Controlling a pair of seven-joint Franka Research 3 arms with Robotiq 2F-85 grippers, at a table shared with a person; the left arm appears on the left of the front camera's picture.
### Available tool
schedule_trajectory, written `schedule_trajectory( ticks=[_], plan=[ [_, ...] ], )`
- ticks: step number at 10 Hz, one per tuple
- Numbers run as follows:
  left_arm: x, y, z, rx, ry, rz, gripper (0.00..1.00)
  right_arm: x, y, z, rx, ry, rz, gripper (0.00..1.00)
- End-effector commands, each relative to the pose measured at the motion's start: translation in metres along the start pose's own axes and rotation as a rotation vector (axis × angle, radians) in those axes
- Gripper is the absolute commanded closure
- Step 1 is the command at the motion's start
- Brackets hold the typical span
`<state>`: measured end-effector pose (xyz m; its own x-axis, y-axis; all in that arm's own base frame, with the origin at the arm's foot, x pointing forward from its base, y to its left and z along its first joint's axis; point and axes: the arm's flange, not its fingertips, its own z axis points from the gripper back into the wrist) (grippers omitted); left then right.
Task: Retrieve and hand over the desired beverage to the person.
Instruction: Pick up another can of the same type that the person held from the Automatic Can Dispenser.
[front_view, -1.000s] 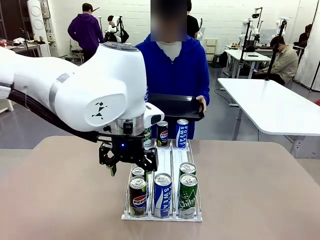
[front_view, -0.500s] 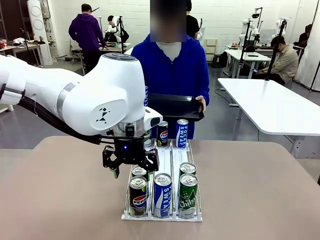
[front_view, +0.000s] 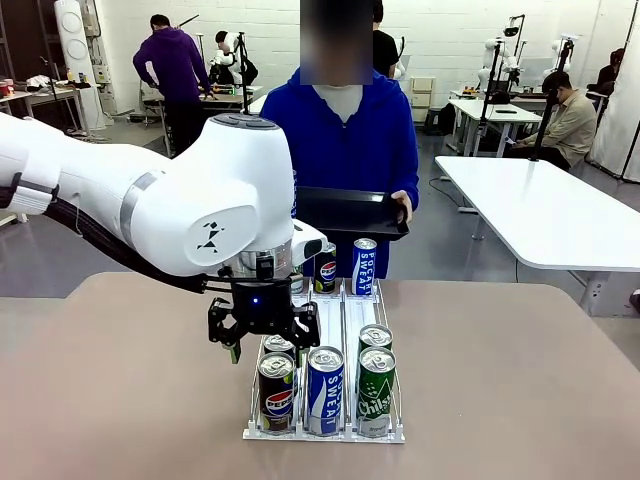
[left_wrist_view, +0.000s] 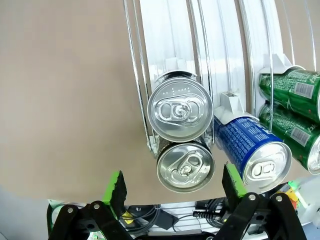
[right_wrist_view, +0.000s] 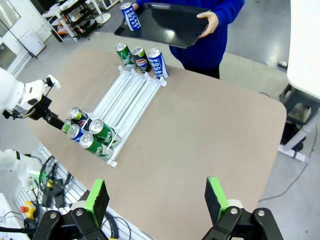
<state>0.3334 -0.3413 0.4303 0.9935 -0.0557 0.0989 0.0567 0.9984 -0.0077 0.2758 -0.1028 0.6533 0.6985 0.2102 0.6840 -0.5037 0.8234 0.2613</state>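
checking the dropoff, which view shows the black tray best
Right wrist view: it looks down into the tray, a blue can standing on it. Front view shows it nearly edge-on, one end behind the left arm. Left wrist view faces the rack's cans.

The cans (left_wrist_view: 180, 110) have bright bare-metal tops and glossy printed sides, the rack (left_wrist_view: 165, 30) is smooth clear plastic with shiny rails, the table (front_view: 130, 400) matt and smooth, the tray (front_view: 350, 212) glossy black plastic, the arm (front_view: 200, 190) glossy white, the pads (left_wrist_view: 116, 186) matt green, the hoodie (front_view: 345, 150) soft cloth.
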Motion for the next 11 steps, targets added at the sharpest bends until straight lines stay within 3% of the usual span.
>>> schedule_trajectory(
  ticks=[1,6,7,8,9,11],
  plan=[
    [0.002,-0.007,-0.012,0.016,-0.002,0.034,0.0,0.0,-0.001,-0.001,0.018,-0.006,0.005,0.0],
    [0.005,-0.006,-0.021,0.004,-0.004,0.041,0.0,0.0,-0.001,-0.001,0.018,-0.006,0.005,0.0],
    [0.005,-0.005,-0.02,0.007,0.002,0.041,0.54,0.0,-0.001,-0.001,0.018,-0.006,0.005,0.0],
    [0.005,-0.004,-0.02,0.005,0.007,0.043,0.55,0.0,-0.001,-0.001,0.018,-0.006,0.005,0.0],
    [0.005,-0.004,-0.02,0.002,0.015,0.039,1.0,0.0,-0.001,-0.001,0.018,-0.006,0.005,0.0],
    [0.005,-0.005,-0.022,-0.013,0.039,0.025,1.0,0.0,-0.001,-0.001,0.018,-0.006,0.005,0.0]
  ],
)
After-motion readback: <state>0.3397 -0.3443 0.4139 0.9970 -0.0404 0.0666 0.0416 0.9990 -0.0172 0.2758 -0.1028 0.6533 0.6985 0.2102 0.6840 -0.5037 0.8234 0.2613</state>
